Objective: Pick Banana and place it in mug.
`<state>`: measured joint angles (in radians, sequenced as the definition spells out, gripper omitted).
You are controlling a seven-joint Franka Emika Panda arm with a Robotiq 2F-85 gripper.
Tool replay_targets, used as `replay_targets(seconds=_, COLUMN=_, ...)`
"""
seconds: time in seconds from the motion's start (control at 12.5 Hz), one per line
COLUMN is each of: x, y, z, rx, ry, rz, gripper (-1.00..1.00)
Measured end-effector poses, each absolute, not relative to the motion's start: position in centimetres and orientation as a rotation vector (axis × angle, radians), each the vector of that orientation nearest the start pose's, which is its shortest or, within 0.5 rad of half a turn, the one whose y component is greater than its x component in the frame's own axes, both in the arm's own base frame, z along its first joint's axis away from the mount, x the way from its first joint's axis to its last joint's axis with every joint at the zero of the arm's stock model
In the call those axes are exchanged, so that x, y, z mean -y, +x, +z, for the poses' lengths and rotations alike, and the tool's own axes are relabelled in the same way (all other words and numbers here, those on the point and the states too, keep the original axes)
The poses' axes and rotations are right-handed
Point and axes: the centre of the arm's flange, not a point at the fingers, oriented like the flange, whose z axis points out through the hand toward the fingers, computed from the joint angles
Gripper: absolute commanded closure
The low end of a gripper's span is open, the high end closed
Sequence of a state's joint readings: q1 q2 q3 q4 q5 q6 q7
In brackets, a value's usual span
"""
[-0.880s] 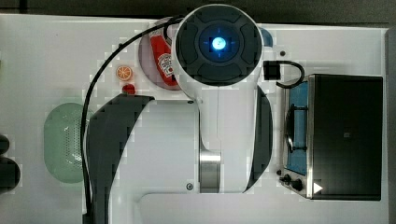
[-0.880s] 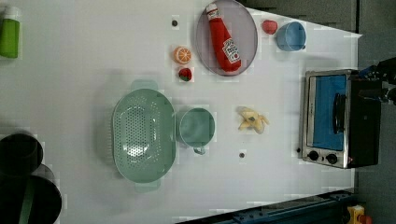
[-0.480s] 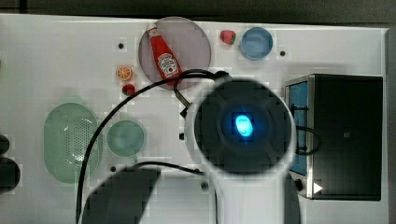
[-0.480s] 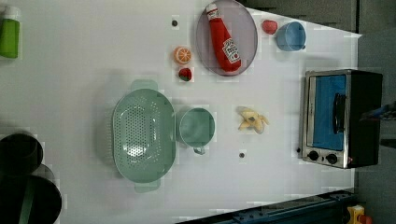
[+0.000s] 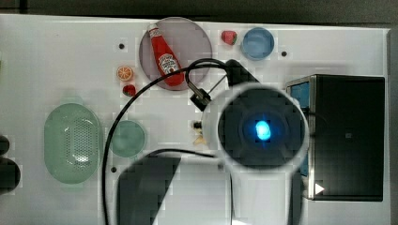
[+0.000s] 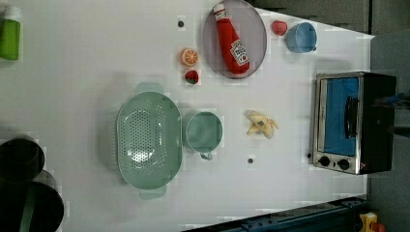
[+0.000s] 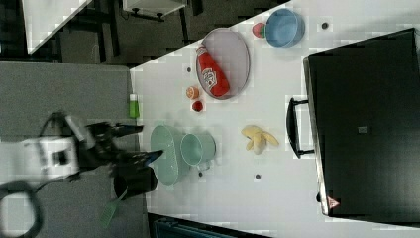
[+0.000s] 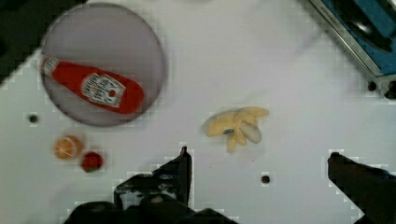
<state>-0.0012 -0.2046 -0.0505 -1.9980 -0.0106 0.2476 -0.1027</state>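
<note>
The banana [image 8: 236,125], a pale yellow toy fruit with a dark spot, lies on the white table just beyond my gripper [image 8: 259,155]. The gripper is open, with nothing between its two dark fingers [image 8: 180,172]. The same banana [image 6: 261,124] rests between the teal-green mug [image 6: 204,133] and the toaster oven [image 6: 353,123] in the left view. The mug [image 7: 197,148] stands upright against the pale-green basket [image 7: 166,153]. In the top view my arm [image 5: 260,129] covers most of the banana [image 5: 199,136], and the mug [image 5: 127,138] is to the top view's left of it.
A ketchup bottle [image 6: 232,41] lies on a grey plate [image 6: 251,24]. An orange slice [image 6: 189,57] and a small red fruit [image 6: 192,77] sit beside the plate. A blue cup [image 6: 300,37] stands at the far corner, and a green bottle [image 6: 9,34] at the table's other end.
In the top view my arm has swung from beside the ketchup plate down to above the banana. The things on the table have not moved.
</note>
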Motion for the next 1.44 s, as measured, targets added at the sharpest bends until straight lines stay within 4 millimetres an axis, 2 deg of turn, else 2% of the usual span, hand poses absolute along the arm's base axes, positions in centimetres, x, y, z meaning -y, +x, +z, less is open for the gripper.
replay_targets(seconds=0.24, x=3.0, y=50.8, z=43.0, rx=-0.858, ry=-3.064, rz=0.213, gripper=-1.0)
replay_targets(seconds=0.4, x=2.7, y=50.3, z=35.5, rx=-0.669, ry=-3.094, rz=0.391, gripper=-1.0)
replay_targets(seconds=0.48, x=2.5, y=49.4, z=32.5, rx=-0.551, ry=-3.117, rz=0.454, gripper=-1.0)
replay_targets(seconds=0.56, x=2.3, y=48.8, z=30.1, rx=-0.436, ry=-3.118, rz=0.437, gripper=-1.0)
replay_targets(seconds=0.72, x=1.8, y=48.3, z=27.7, rx=-0.221, ry=-3.121, rz=0.355, gripper=-1.0)
replay_targets(seconds=0.88, x=1.9, y=49.2, z=26.6, rx=-0.053, ry=-3.142, rz=0.2, gripper=-1.0)
replay_targets(seconds=1.12, x=1.7, y=49.7, z=23.5, rx=0.193, ry=-3.134, rz=0.122, gripper=-1.0)
replay_targets(seconds=1.2, x=1.7, y=49.8, z=22.2, rx=0.245, ry=-3.13, rz=0.108, gripper=-1.0)
replay_targets(seconds=1.44, x=1.2, y=48.5, z=17.1, rx=0.414, ry=-3.106, rz=0.205, gripper=-1.0)
